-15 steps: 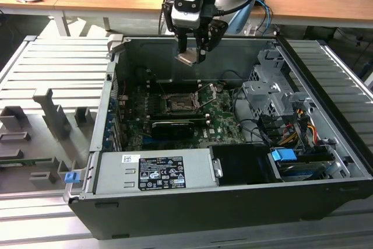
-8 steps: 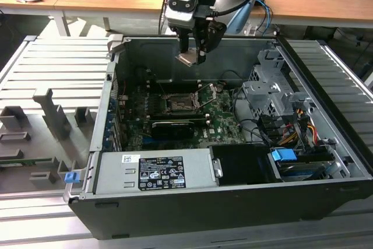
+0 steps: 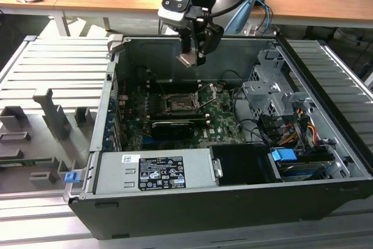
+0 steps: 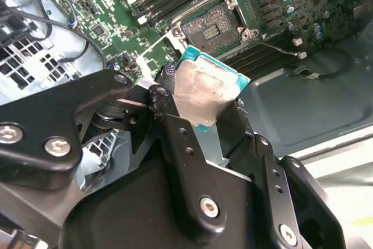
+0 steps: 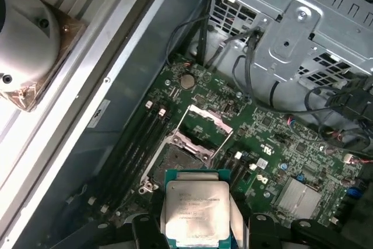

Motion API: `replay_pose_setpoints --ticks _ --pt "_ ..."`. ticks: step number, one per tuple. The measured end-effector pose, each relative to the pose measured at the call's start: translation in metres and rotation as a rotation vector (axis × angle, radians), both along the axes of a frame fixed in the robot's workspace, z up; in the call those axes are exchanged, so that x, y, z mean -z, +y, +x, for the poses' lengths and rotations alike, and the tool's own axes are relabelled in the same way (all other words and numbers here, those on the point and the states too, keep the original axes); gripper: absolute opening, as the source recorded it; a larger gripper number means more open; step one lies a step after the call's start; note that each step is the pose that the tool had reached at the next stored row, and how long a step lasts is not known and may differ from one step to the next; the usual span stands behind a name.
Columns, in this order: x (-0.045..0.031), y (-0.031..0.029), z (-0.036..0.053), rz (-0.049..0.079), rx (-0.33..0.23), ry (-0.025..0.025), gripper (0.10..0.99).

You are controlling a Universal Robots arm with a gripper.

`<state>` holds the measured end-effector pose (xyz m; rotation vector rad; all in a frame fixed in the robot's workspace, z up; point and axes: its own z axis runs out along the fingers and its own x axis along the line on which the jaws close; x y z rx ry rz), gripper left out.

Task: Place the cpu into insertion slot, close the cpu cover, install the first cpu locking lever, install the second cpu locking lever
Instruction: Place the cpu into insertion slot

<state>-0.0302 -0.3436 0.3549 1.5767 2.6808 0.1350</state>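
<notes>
My gripper point(image 3: 190, 56) hangs above the open computer case, shut on the cpu point(image 3: 186, 60), a thin square chip with a pale metal face. In both wrist views the cpu point(image 4: 201, 88) point(image 5: 197, 211) sits clamped by its edges between the black fingers point(image 4: 175, 129). Below it, on the green board, lies the insertion slot point(image 3: 176, 104) point(image 4: 213, 24) point(image 5: 175, 164), dark with a silvery rim and nothing in it. The cpu cover point(image 5: 204, 125) point(image 3: 205, 93) is swung open beside the socket. The chip is well above the slot and apart from it.
A long black card point(image 3: 172, 126) lies just in front of the socket. A grey drive cage point(image 3: 265, 88) with cables stands at the exterior view's right, and a power supply box point(image 3: 154, 170) at the front. The case walls point(image 3: 175, 56) enclose the board.
</notes>
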Motion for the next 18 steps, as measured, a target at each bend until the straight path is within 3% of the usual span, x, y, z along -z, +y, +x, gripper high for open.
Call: replay_pose_setpoints --ticks 9,12,15,18 --pt "0.0029 0.0000 0.0000 0.000 0.112 0.0001 0.525" --pt "0.0063 0.0000 0.0000 0.000 0.171 0.0000 0.525" --pt "0.0119 0.0000 0.0000 0.000 0.285 0.0000 0.525" --pt "0.0149 0.0000 0.0000 0.000 0.346 0.0001 0.525"
